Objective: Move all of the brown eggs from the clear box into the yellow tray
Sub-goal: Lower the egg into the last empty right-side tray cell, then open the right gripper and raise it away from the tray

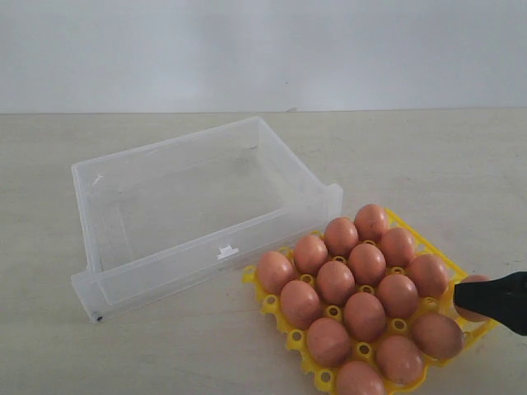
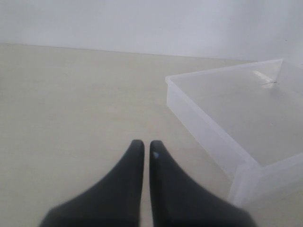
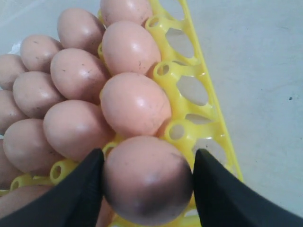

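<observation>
Yellow tray (image 1: 271, 304): stands on the table (image 1: 123, 362), just beside the box's front right corner; its lower edge is cut off in the exterior view.
Box (image 1: 148, 267): clear plastic, left of the tray; the left wrist view shows only part of it.
Eggs (image 1: 366, 263): brown, packed in rows on the tray; the lowest one is cut by the picture edge.
Right gripper (image 3: 147, 153): fingers apart, clamped on both sides of the held egg (image 3: 147, 182); the arm is outside the exterior view.
Held egg: at the tray's right edge, half hidden behind the black fingers in the exterior view; whether it sits in a cup or hangs above it, I cannot tell.
Left gripper (image 2: 146, 144): fingers almost together with only a thin slit between them, over the table near the box; the exterior view does not show it.
</observation>
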